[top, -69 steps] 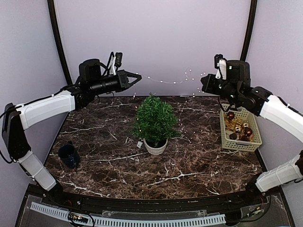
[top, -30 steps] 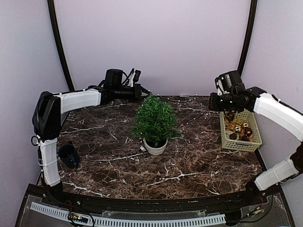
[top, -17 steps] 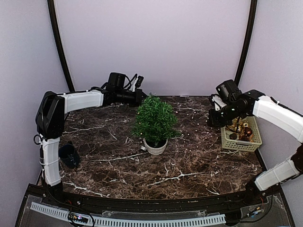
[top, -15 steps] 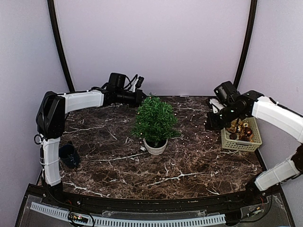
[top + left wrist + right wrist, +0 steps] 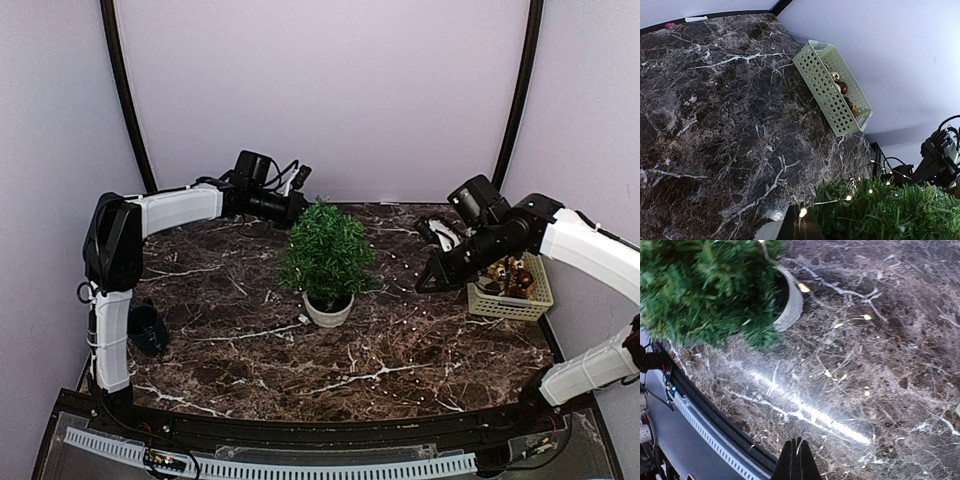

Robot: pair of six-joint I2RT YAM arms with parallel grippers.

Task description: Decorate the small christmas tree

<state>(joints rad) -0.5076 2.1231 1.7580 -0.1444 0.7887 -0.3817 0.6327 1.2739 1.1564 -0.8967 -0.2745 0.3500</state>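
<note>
Spreading under everything, the dark brown, white-veined marble counter (image 5: 420, 360) carried the whole scene. The small christmas tree (image 5: 328, 250), a dark-green artificial fir cone in a round white pot (image 5: 328, 312), stood upright near the counter's middle, a little left of centre. A beige perforated plastic basket (image 5: 508, 305) holding gold and red baubles sat at the counter's right edge, well apart from the tree. A small dark blue cup (image 5: 145, 328) stood near the left edge.

The left claw (image 5: 297, 205) hung at the tree's far side, just beside its tip. In the left wrist view its fingers (image 5: 799, 222) were closed together on a thin-wire light string (image 5: 847, 198) of tiny warm-white bulbs. One bulb glowed right at the fingertips, and the tree's needles (image 5: 880, 210) lay just beside them.

The right claw (image 5: 420, 285) pointed down and left, well above the counter, between the tree and the basket and touching neither. In the right wrist view its fingers (image 5: 797, 455) were pressed together; whether wire was pinched between them could not be made out. There the tree (image 5: 705, 290) and its pot (image 5: 790, 305) sat well away from the fingertips.

The light string (image 5: 803, 288) ran from the foliage, with scattered bulbs lying on the counter to the tree's right.
</note>
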